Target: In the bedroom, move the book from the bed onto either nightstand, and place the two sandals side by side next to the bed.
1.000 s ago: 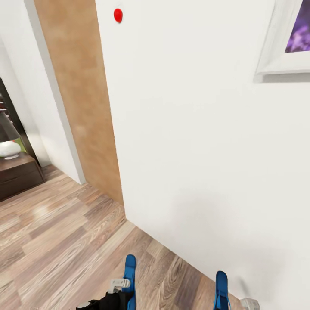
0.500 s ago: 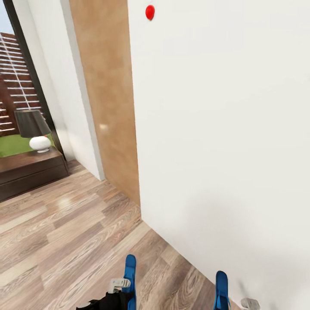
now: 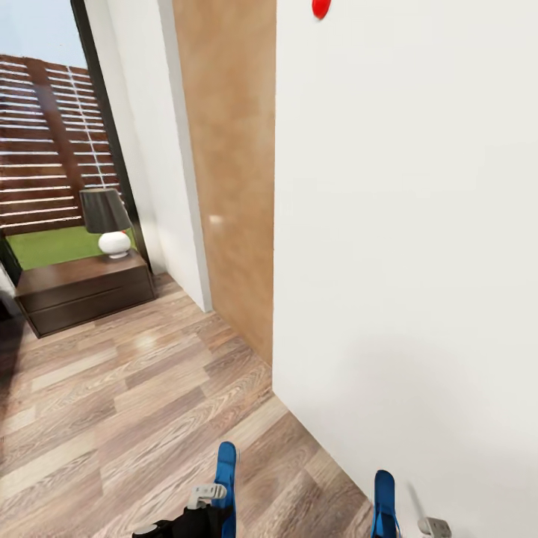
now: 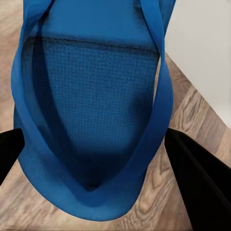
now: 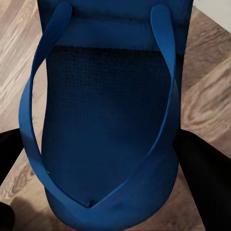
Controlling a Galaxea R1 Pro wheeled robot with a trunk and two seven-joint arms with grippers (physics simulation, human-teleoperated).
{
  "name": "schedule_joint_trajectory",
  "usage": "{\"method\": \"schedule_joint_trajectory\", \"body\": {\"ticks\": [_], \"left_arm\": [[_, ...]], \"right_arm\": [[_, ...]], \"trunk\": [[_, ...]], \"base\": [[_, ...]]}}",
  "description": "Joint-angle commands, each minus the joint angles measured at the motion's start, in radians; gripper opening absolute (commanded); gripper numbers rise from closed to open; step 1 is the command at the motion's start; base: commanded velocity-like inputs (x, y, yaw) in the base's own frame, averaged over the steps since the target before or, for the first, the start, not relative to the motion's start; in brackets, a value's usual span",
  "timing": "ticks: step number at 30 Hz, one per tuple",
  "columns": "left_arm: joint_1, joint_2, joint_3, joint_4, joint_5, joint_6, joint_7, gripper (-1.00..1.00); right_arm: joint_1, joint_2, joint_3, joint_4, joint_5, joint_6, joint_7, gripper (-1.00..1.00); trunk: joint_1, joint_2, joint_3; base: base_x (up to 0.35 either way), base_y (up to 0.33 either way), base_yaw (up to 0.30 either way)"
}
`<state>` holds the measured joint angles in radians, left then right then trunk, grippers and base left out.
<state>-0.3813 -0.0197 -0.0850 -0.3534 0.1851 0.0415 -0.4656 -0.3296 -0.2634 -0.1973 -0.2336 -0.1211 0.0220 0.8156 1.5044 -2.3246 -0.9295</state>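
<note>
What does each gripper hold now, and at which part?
Left gripper holds one blue sandal, right gripper the other sandal, each with a finger at either side edge, near where the straps meet.

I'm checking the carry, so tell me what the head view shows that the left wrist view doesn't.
Head view alone: a tan door panel, a red knob, a low dark cabinet carrying a lamp, and the second sandal at the right arm. Left wrist view alone: the sandal's straps and textured footbed, with dark fingers on either side. Both: the left sandal, the white wall and the wood floor.
</note>
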Motion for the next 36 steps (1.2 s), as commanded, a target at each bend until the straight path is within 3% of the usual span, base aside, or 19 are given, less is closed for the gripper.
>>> {"method": "schedule_joint_trajectory", "body": {"ticks": [1, 11, 18, 27, 36], "left_arm": [[-0.001, 0.001, -0.006, 0.000, 0.010, 0.004, 0.001, -1.00], [-0.001, 0.001, -0.006, 0.000, 0.010, 0.004, 0.001, -1.00], [-0.001, 0.001, -0.006, 0.000, 0.010, 0.005, 0.001, -1.00], [-0.001, 0.001, -0.006, -0.001, 0.010, 0.005, 0.001, -1.00], [-0.001, 0.001, -0.006, -0.001, 0.010, 0.004, 0.001, -1.00]], "right_arm": [[0.000, 0.000, 0.001, 0.000, -0.009, 0.003, 0.004, -1.00], [0.000, 0.000, 0.001, 0.000, -0.009, 0.003, 0.004, -1.00], [0.000, 0.000, 0.001, 0.000, -0.009, 0.003, 0.004, -1.00], [0.000, 0.000, 0.001, 0.000, -0.009, 0.003, 0.006, -1.00], [0.000, 0.000, 0.001, 0.000, -0.009, 0.003, 0.005, -1.00]], "trunk": [[0.000, 0.000, -0.001], [0.000, 0.000, -0.001], [0.000, 0.000, -0.001], [0.000, 0.000, -0.001], [0.000, 0.000, -0.001]], "base": [[0.007, 0.000, 0.293], [0.007, 0.000, 0.293], [0.262, 0.000, 0.287], [0.158, 0.000, 0.077], [0.005, 0.000, 0.262]]}}
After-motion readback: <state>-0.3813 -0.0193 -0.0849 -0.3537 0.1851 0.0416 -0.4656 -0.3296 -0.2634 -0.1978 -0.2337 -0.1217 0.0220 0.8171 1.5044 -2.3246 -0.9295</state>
